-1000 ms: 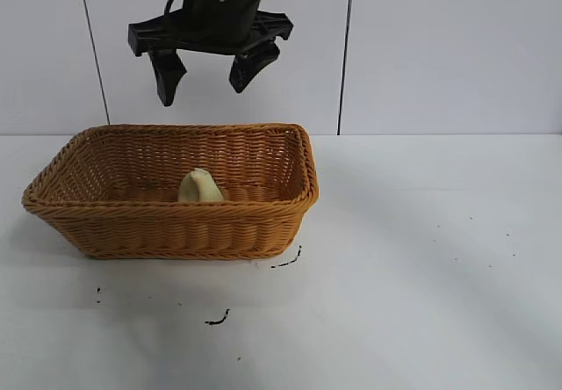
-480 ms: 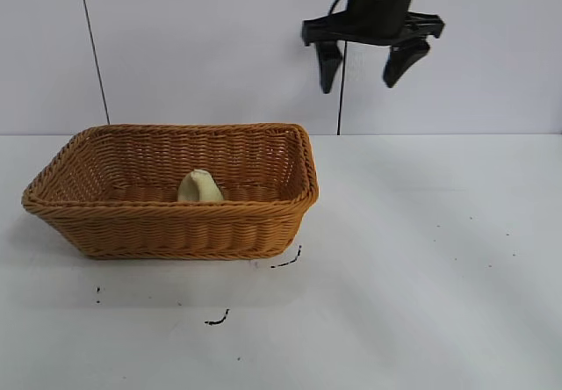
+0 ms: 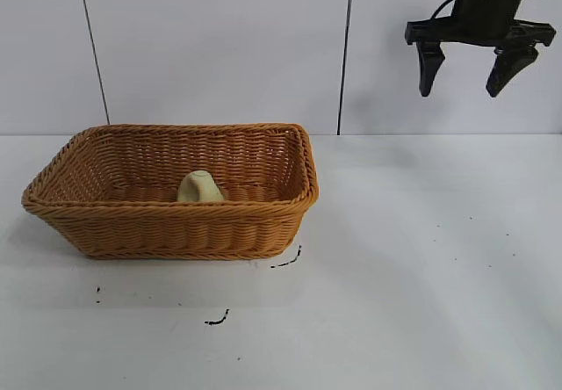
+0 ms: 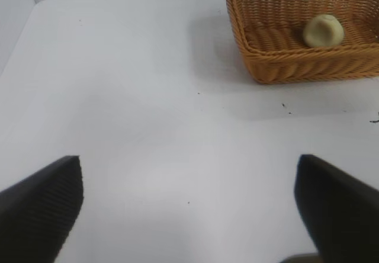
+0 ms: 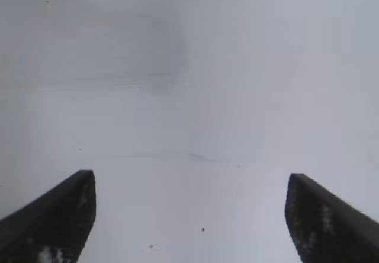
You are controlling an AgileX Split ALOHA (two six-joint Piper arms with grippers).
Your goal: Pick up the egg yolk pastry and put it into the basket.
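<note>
- Basket (image 3: 172,192) sat on white surface (image 3: 421,258), left half of ext. view; orange-brown wicker w/ braided rim.
- Egg yolk pastry (image 3: 200,187) lay inside basket on its floor, roughly mid-length, toward the near wall; pale dome, nothing touching it. Left wrist view showed the same: pastry (image 4: 323,31) in basket (image 4: 278,61).
- Left tool (image 4: 189,207): seen only in its own wrist view, fingers spread wide, released, nothing between them; over bare surface, well apart from basket.
- Few dark specks and squiggle marks (image 3: 217,320) on surface in front of basket.
- Right tool (image 3: 470,78): high at upper right of ext. view, in front of back wall, well apart from basket; pointed down, fingers wide apart, released, empty. Its wrist view showed only bare surface (image 5: 189,97) between fingers (image 5: 53,215).
</note>
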